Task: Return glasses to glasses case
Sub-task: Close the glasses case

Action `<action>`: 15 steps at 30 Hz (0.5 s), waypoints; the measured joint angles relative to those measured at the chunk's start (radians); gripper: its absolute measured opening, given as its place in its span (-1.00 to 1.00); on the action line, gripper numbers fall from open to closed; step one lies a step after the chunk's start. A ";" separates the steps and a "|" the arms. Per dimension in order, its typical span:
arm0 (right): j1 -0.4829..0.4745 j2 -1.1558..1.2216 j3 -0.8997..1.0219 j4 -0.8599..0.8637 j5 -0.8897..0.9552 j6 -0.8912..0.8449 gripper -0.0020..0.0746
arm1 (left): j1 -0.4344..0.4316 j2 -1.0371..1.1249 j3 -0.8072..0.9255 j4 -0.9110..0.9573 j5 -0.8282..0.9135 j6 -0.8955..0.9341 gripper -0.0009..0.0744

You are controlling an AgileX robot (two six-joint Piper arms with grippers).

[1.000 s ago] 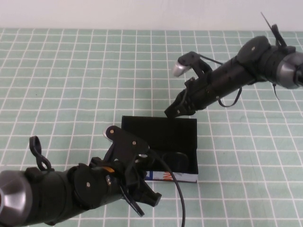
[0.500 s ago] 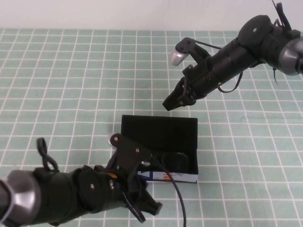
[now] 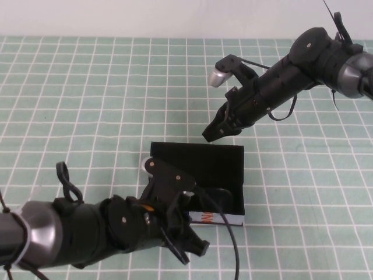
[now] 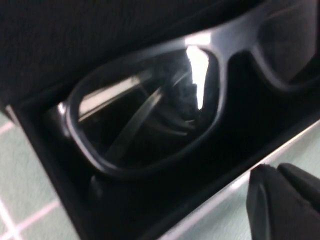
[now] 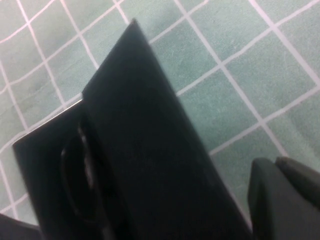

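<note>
The glasses case [image 3: 224, 219], a black box with a white printed front side, stands open at the table's middle with its lid [image 3: 197, 158] raised at the back. The dark-framed glasses [image 3: 217, 198] lie folded inside; in the left wrist view the glasses [image 4: 150, 110] fill the case [image 4: 225, 186]. My left gripper [image 3: 196, 247] is shut and empty, just in front of the case's front wall; the left gripper [image 4: 275, 172] shows beside that wall. My right gripper [image 3: 211, 133] is shut and empty, hovering just behind the lid's top edge; the right gripper [image 5: 274, 167] is next to the lid [image 5: 145, 140].
The table is covered by a green cloth with a white grid [image 3: 87, 105]. A pale wall runs along the far edge [image 3: 175, 17]. The left arm's cable [image 3: 230, 245] loops near the case's front.
The left arm shifted slightly right along the case's front. The right gripper lifted a little from the lid's back edge. The glasses stayed in the case.
</note>
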 joint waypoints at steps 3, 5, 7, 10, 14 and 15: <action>0.000 0.000 0.000 0.004 0.017 0.000 -0.98 | 0.000 0.000 -0.015 0.000 0.003 0.000 -0.98; 0.000 0.000 0.000 0.004 0.030 0.000 -0.98 | 0.000 0.001 -0.016 0.000 0.003 0.000 -0.98; 0.000 0.000 0.000 0.004 0.049 0.000 -0.98 | 0.000 0.005 -0.016 0.000 0.003 0.000 -0.98; 0.000 0.001 0.000 0.004 0.077 0.000 -0.98 | 0.000 0.022 -0.016 0.000 0.003 0.000 -0.98; 0.000 0.001 0.000 0.006 0.083 0.000 -0.98 | 0.000 0.036 -0.016 0.000 0.003 0.000 -0.98; 0.000 0.001 0.000 0.006 0.083 0.000 -0.98 | 0.000 0.038 -0.016 0.000 0.003 0.000 -0.98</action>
